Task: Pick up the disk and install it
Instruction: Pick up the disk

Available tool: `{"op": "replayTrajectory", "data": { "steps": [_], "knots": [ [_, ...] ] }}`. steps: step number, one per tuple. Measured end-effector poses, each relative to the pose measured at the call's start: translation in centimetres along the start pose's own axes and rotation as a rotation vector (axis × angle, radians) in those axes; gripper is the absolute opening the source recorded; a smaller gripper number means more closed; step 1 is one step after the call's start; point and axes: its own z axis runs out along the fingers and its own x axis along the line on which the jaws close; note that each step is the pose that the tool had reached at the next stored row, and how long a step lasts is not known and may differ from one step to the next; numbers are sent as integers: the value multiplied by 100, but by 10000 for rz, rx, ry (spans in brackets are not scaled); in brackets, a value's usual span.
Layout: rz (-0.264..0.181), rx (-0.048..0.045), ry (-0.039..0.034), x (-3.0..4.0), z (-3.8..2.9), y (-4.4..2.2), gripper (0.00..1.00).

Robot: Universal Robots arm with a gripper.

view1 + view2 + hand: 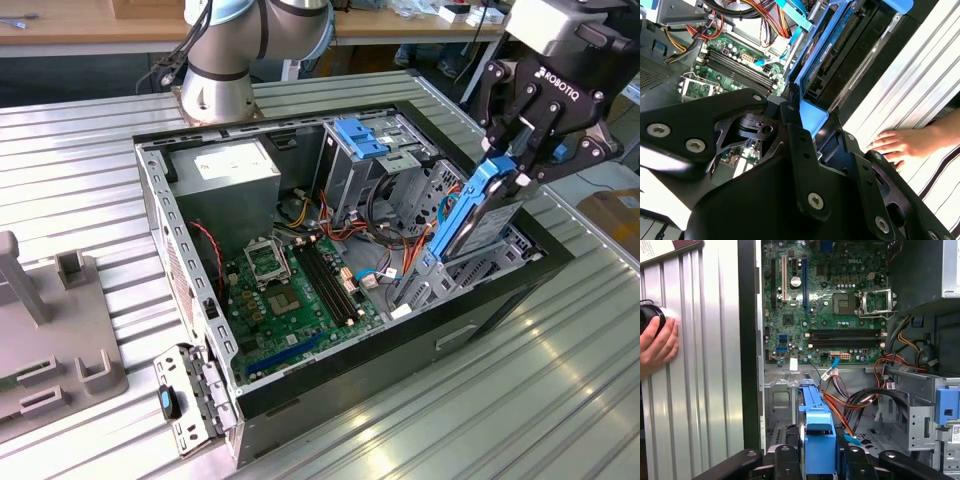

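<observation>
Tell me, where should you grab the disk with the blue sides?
By its upper end, squeezing across its thin side, coming from above. The disk stands on edge, tilted, with its lower end down in the open computer case, so the top looks like the freest part. The end effector grips it there now.

An open computer case point(172, 235) lies on a ribbed metal table point(70, 170), its green motherboard point(290, 305) flanked by a grey power supply point(228, 190), a grey cage point(347, 180) with a light-blue latch point(362, 137) and orange-red cables point(839, 415), with a grey moulded fixture point(50, 350) at the exterior view's left.
</observation>
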Motion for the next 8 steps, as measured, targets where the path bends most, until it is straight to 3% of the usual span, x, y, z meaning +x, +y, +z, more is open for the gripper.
{"op": "replayTrajectory", "data": {
  "steps": [8],
  "knots": [
    [7, 1, -4, 5, 50, 2, 37]
  ]
}}
